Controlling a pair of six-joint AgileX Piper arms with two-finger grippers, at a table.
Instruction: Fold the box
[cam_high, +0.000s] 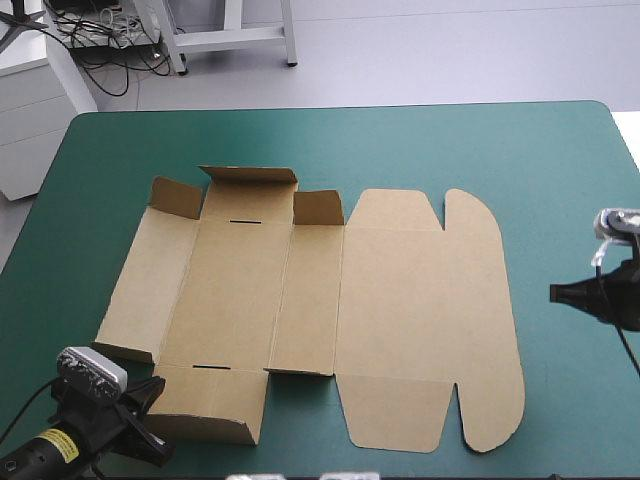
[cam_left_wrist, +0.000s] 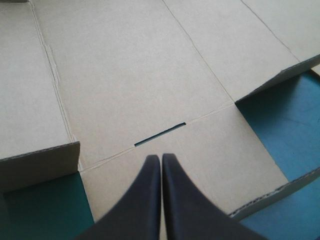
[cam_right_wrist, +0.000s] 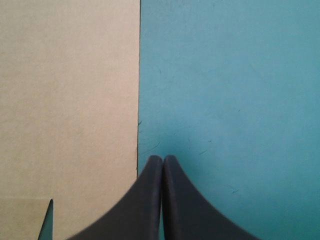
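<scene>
Currently left gripper (cam_left_wrist: 161, 156) pressed together over box (cam_left_wrist: 140, 75) flap; right gripper (cam_right_wrist: 163, 157) likewise, over teal-green cover (cam_right_wrist: 230, 90).

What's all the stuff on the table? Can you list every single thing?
box: one, brown, a cut sheet lying mostly flat in the middle of the table, with a few small flaps raised on its left part
table cover: one, teal-green, under everything
left gripper: one, black, at the table's near left corner, over the box's near flap, fingers shut
right gripper: one, black, at the table's right side, over the cover beside the box's edge, fingers shut
</scene>
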